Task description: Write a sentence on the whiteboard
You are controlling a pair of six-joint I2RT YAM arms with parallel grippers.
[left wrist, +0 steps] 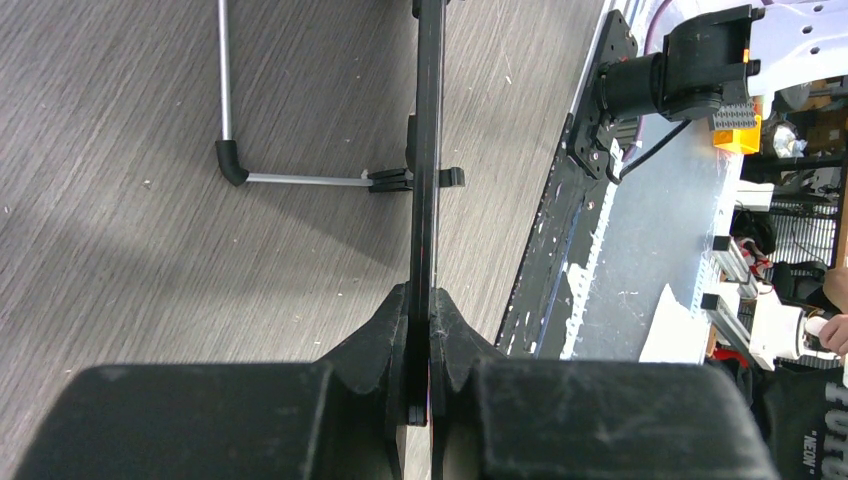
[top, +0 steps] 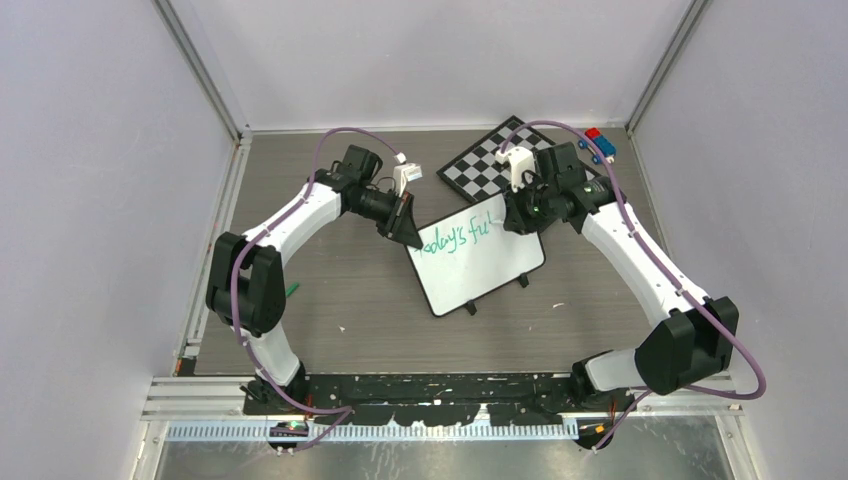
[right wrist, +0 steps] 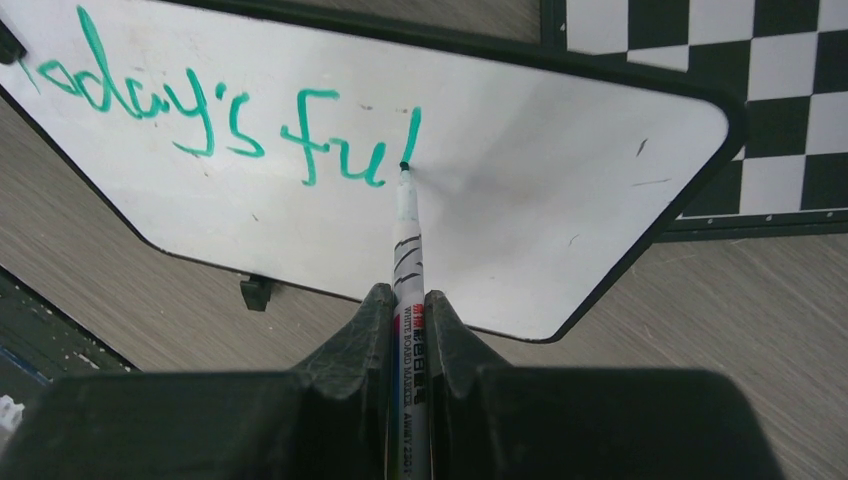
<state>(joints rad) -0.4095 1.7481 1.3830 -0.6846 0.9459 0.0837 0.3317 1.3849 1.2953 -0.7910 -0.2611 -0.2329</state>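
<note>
The whiteboard [top: 485,268] lies at an angle mid-table, its top corner over the chessboard. The sentence [top: 455,238] in green reads "today's ful" in the right wrist view [right wrist: 230,120]. My left gripper [top: 408,232] is shut on the whiteboard's left edge, which shows edge-on as a thin dark strip [left wrist: 427,150] between the jaws [left wrist: 421,300]. My right gripper [top: 518,215] is shut on a white whiteboard marker [right wrist: 408,250]. The marker's tip touches the board [right wrist: 560,220] at the foot of the last "l". The right gripper [right wrist: 409,300] stands over the right part of the board.
A black-and-white chessboard [top: 490,160] lies behind the whiteboard, partly under it. A red and blue toy block [top: 598,143] sits at the back right corner. A small green item [top: 292,290] lies by the left arm. Walls close in three sides.
</note>
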